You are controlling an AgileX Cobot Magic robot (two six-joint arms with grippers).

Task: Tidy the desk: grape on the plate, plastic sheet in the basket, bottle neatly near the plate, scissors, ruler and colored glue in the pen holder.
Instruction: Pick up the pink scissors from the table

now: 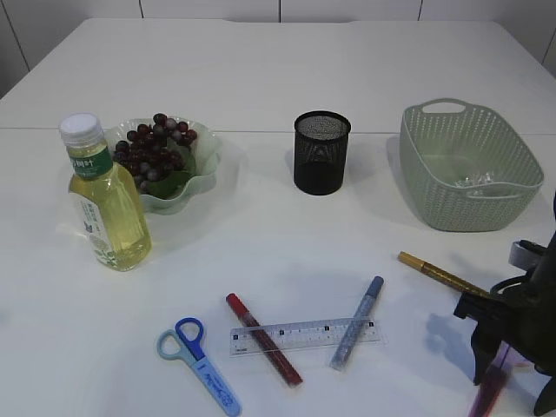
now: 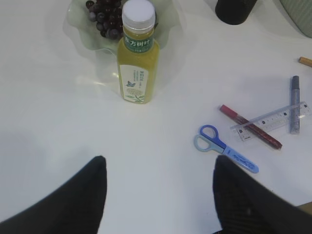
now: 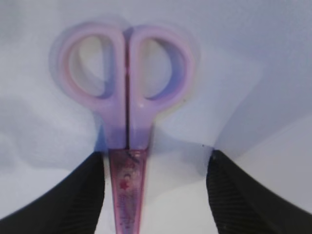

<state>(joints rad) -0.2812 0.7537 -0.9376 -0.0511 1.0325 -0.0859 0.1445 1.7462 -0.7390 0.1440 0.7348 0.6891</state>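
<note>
Purple scissors (image 3: 127, 97) lie on the table between the fingers of my open right gripper (image 3: 156, 156), the sheathed blade close to the left finger (image 3: 73, 195), untouched. In the exterior view that gripper (image 1: 512, 382) hangs at the front right over the same scissors (image 1: 486, 393). My left gripper (image 2: 159, 163) is open over bare table. Blue scissors (image 1: 198, 354), a clear ruler (image 1: 304, 335), and red (image 1: 263, 351), grey-blue (image 1: 357, 322) and gold (image 1: 443, 274) glue pens lie in front. The bottle (image 1: 104, 204) stands by the plate (image 1: 208, 161) of grapes (image 1: 156, 143).
The black mesh pen holder (image 1: 321, 152) stands mid-table. A green basket (image 1: 469, 165) sits at the right with something clear and crinkled, perhaps the plastic sheet (image 1: 476, 180), inside. The red glue pen lies under the ruler.
</note>
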